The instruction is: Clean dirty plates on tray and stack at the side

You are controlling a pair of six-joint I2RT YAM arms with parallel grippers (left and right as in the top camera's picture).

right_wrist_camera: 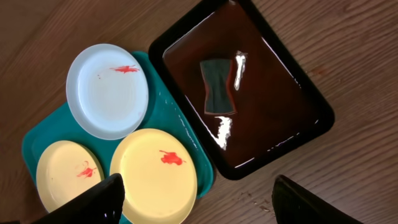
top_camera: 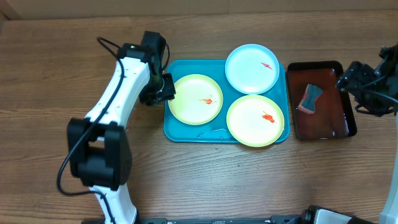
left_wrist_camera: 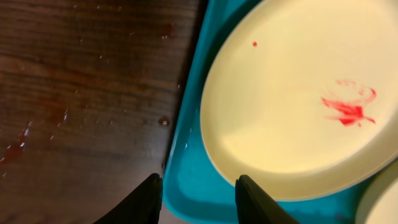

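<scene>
The left gripper, fingers apart over the tray edge, could grab the tray instead of the left plate

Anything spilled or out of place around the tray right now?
Nothing is knocked over; the three plates lie flat in the tray, each with a red smear. Oddities: droplets and a reddish stain on the table beside the tray, and a wet-looking patch on the tray floor between the two yellow plates.
</scene>
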